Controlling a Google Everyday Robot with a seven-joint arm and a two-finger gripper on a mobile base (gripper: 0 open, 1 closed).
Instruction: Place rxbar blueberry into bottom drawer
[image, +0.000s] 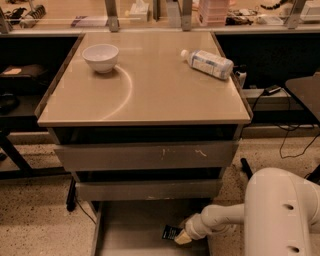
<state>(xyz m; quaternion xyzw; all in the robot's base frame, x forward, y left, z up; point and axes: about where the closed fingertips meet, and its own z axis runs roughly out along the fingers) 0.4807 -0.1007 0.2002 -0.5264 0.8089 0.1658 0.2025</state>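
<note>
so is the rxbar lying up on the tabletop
No, the gripper holds the rxbar low over the bottom drawer, well below the tabletop.

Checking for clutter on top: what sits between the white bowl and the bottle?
Nothing: the camera view shows bare tabletop between bowl and bottle. The tool is low over the bottom drawer, holding the rxbar blueberry.

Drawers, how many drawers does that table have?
3. The upper drawer and the middle drawer sit stacked under the tabletop; the bottom drawer is pulled open below, where the gripper holds the rxbar blueberry.
</note>
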